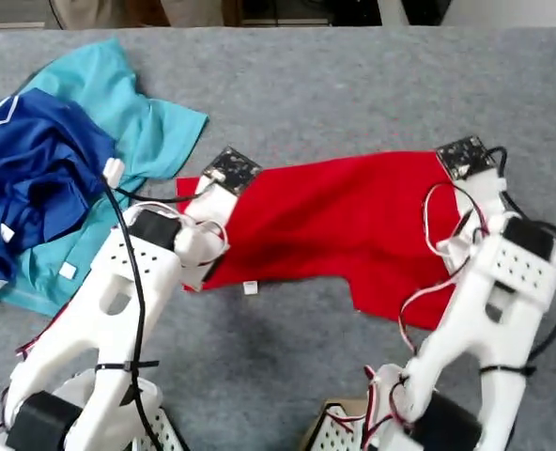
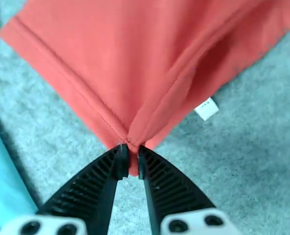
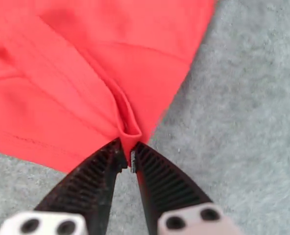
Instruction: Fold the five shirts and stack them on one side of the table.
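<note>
Your table (image 1: 353, 85) has a grey, felt-like top. On it you have a red shirt (image 1: 353, 225) spread across the middle. At the left end a rumpled teal shirt (image 1: 156, 122) lies just beside it, with a dark blue shirt (image 1: 34, 169) heaped on top.

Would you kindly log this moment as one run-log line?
left gripper: shut on red shirt | right gripper: shut on red shirt | blue shirt: atop teal shirt

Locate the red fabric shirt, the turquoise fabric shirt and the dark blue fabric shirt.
Red fabric shirt (image 1: 344, 221), high view, middle of its spread body.
Turquoise fabric shirt (image 1: 161, 132), high view, its outstretched sleeve.
Dark blue fabric shirt (image 1: 43, 160), high view, crumpled middle.
</note>
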Motion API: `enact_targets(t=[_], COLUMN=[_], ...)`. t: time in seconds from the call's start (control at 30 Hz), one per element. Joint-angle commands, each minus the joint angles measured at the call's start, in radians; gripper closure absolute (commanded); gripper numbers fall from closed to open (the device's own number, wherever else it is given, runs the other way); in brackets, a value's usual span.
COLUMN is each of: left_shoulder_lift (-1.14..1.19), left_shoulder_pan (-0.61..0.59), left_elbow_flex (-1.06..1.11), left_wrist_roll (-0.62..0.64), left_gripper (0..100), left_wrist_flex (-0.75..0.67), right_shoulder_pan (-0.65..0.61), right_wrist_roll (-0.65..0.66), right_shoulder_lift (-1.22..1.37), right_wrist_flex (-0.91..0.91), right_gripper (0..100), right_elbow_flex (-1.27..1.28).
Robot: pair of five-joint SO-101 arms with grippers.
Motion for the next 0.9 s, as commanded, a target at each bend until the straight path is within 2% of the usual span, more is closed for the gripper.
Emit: enact_targets(t=[0.0, 0.13, 0.5, 0.87], left_shoulder_lift=[-0.024, -0.024, -0.022, -0.022], left_shoulder_pan=[-0.037, -0.040, -0.017, 0.003], left_elbow_flex=[0.000, 0.049, 0.160, 0.163], left_wrist_roll=[-0.003, -0.060, -0.069, -0.063], left_gripper=[98, 98, 98, 98], left_wrist_flex=[0.000, -0.084, -0.094, -0.149], right_shoulder_pan=[0.042, 0.045, 0.107, 0.171], right_wrist_roll=[0.018, 0.052, 0.055, 0.055], right_shoulder_lift=[-0.082, -0.136, -0.262, -0.306], right_wrist_flex=[-0.017, -0.014, -0.015, -0.011], right_gripper=[99.7, 99.7, 99.7, 99.7], right_elbow_flex=[0.035, 0.084, 0.232, 0.286])
